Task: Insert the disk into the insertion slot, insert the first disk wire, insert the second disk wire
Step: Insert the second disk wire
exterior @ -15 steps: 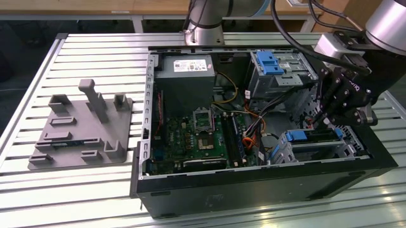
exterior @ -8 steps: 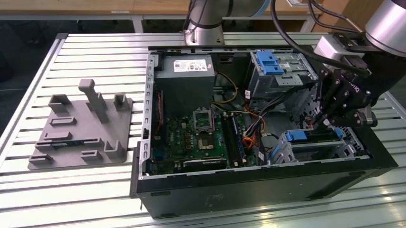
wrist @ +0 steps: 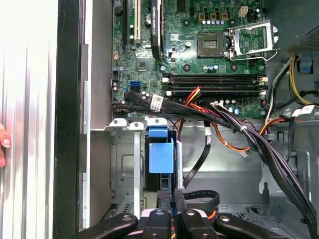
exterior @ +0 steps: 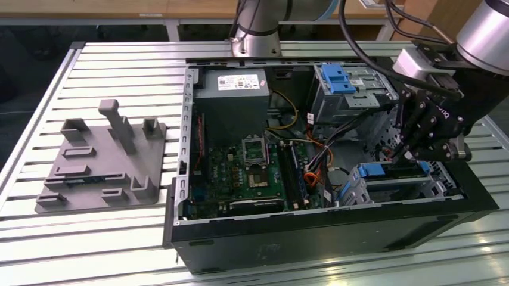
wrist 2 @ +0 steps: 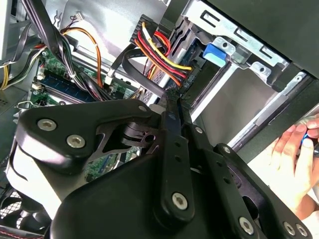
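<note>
1. The gripper (exterior: 404, 156) hung inside the open computer case (exterior: 334, 235), its fingers (wrist: 172, 199) closed on the end of a black cable.
2. The disk (exterior: 390, 171), blue carrier showing, sat in the insertion slot (exterior: 413, 187), at the gripper's six o'clock in the exterior view.
3. A person's hand (wrist 2: 294, 164) rested outside the case.

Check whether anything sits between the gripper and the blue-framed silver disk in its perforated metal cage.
Nothing visible does. In the first wrist view the gripper faces the disk's blue carrier directly; the held black cable curves just beside it.
</note>
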### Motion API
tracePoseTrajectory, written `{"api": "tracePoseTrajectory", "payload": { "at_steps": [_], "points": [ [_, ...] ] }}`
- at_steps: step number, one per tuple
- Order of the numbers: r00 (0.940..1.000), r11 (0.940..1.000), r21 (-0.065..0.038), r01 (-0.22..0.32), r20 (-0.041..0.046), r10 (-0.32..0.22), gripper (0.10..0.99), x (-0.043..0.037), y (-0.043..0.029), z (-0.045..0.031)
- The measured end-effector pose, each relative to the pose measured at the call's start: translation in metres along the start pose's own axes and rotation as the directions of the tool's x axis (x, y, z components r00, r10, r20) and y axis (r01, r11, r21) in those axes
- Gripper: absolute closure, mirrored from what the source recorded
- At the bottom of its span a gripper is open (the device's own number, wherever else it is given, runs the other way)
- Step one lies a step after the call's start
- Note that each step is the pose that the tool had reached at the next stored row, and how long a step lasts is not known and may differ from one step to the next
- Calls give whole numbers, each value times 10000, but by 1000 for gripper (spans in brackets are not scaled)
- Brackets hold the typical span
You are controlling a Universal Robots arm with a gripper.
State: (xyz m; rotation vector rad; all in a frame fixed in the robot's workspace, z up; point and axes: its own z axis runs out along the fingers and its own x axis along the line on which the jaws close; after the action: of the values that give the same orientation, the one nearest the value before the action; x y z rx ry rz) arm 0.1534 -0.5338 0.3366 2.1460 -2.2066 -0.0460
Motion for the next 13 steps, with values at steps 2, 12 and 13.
{"api": "tracePoseTrajectory", "payload": {
  "at_steps": [2, 12, 13],
  "points": [
    [10000, 10000, 0, 0, 1, 0, 937, 0, 0, 5],
    [10000, 10000, -1, 0, 0, 0, 937, -1, -2, 32],
    [10000, 10000, -1, 0, 0, 0, 937, -1, -2, 35]
  ]
}}
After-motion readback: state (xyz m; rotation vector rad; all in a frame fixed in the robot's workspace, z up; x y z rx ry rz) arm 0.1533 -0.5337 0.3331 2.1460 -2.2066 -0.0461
